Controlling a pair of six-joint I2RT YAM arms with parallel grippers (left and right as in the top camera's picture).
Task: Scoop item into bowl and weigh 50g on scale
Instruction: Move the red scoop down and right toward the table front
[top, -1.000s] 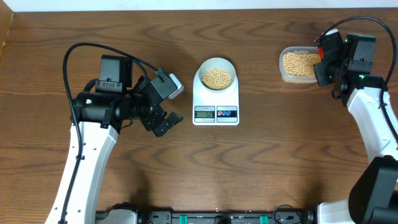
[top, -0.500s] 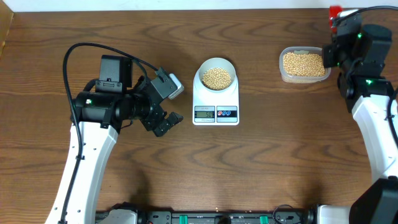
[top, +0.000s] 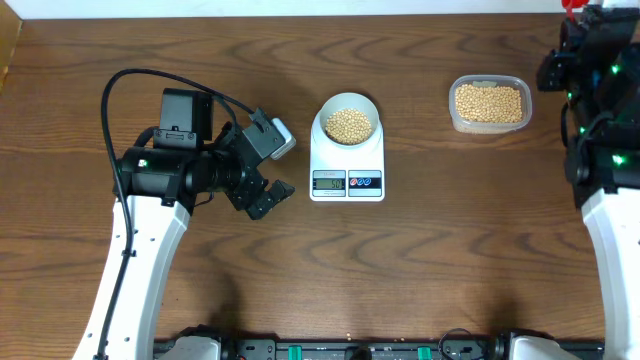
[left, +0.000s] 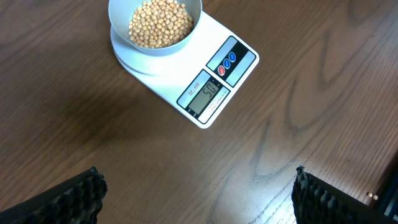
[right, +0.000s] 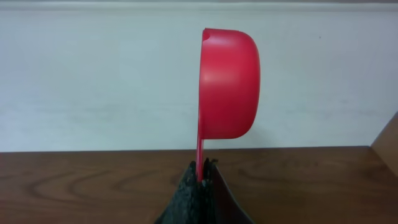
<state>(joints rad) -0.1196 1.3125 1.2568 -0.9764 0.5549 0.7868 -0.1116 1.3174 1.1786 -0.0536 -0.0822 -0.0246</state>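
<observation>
Your right claw (right: 200, 180) has swung back from the tub (top: 488, 103), pinching the red scoop (right: 227, 87). Your left claw (left: 199, 190) gapes empty, with the scale (left: 205, 74) just ahead. Weighing looks done: confirm its reading.

Wooden table (top: 450, 250), viewed from above. The white digital scale (top: 334, 160) stands at centre, display and buttons on its near edge; the digits read 50. The pale bowl (top: 324, 112) sits on the scale platform, filled with soybeans (top: 349, 124). A clear plastic tub (top: 489, 129), also holding soybeans, stands well apart to the right. The left gripper (top: 290, 166) lies just left of the scale with its jaws spread wide, touching nothing. The right arm (top: 600, 150) occupies the far right edge, beside the tub. A sliver of the red scoop (top: 570, 4) shows at the top border.
</observation>
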